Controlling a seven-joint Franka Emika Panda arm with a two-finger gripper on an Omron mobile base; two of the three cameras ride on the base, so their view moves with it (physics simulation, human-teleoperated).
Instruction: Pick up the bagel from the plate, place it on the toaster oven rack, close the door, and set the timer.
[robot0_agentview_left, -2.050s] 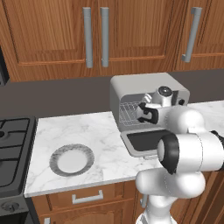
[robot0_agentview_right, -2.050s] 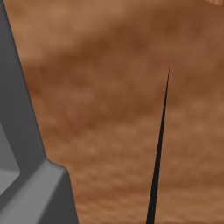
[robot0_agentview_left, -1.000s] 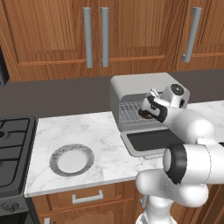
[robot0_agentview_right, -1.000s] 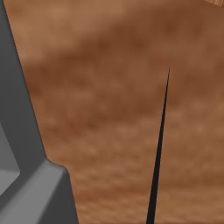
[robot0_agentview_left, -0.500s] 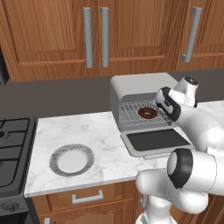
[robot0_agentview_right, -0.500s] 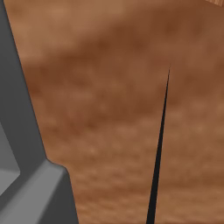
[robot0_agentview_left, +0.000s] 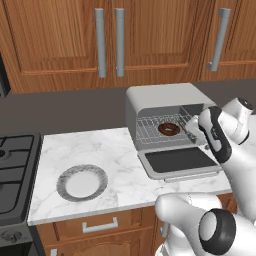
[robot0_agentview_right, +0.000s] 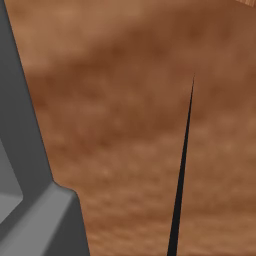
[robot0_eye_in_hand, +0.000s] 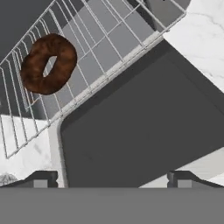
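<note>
Since the earlier frames your arm has been backing out of the oven (robot0_agentview_left: 165, 107) and swinging right, so the bagel (robot0_agentview_left: 169, 129) that it was covering is now lying in plain sight on the rack (robot0_agentview_left: 159, 129). You are looking at a pincer (robot0_eye_in_hand: 109, 177) with its tips standing wide apart and gripping nothing, hovering above the lowered door (robot0_agentview_left: 179, 161). The bagel is sitting flat on the wire bars, toward the rack's front, apart from both tips; the plate (robot0_agentview_left: 82, 182) is lying bare on the tabletop (robot0_agentview_left: 115, 165), well to the left. Placing looks finished, so closing the door is probably your step in hand. Try coming in low at the door's outer edge, getting a tip under the edge or the handle, and swinging it up along its hinge arc instead of pushing straight in, which could jolt the rack and shift the bagel. Keep the wrist clear of the rack's protruding front bars. No brand, label or writing is showing apart from the small light lettering on your arm's dark band.
</note>
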